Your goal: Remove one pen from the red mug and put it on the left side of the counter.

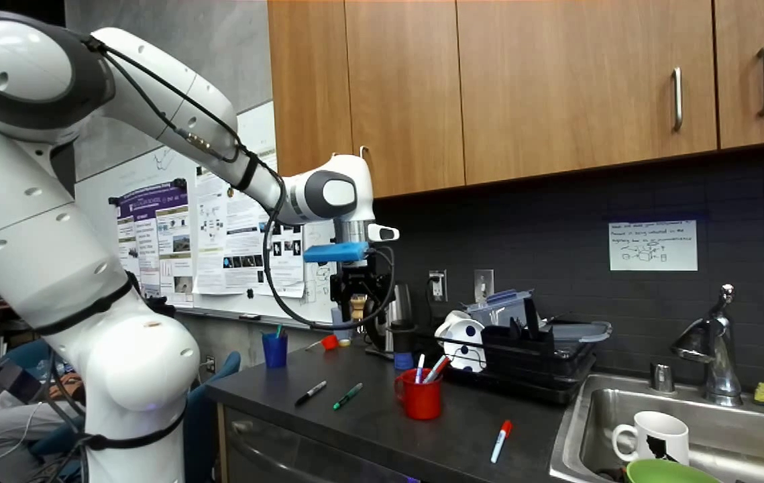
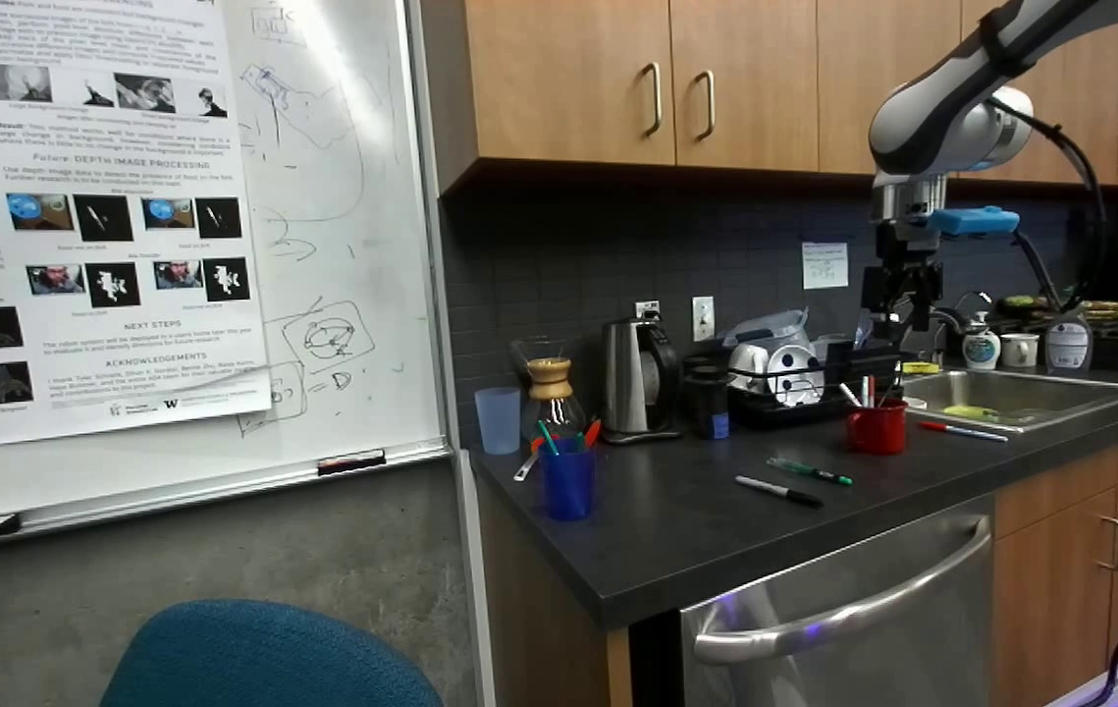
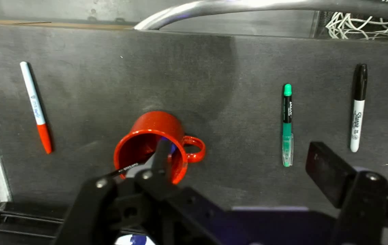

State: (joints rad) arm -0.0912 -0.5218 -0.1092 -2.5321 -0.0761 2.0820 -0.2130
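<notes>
Partly hidden in the wrist view, a dark pen (image 3: 124, 168) leans in the red mug (image 3: 159, 122); above mug height, the bent Panda arm (image 1: 53, 255) points its Robotiq gripper (image 3: 242, 157) downward, fingers spread.

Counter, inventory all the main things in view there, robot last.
red mug: 1, red, near rack
pens: several, mixed, in red mug
loose pens: 3, red-capped, green, black-capped, flanking red mug
blue cup: 1, blue, at end of counter
pale cup: 1, light blue, beside carafe
carafe: 1, clear, beside kettle
kettle: 1, silver, beside carafe
container: 1, dark, between kettle and rack
rack: 1, black, beside sink
sink: 1, steel, in counter
white mug: 1, white, in sink
green dish: 1, green, in sink
faucet: 1, silver, behind sink
gripper: 1, black, open over counter
arm: 1, white, over counter
</notes>
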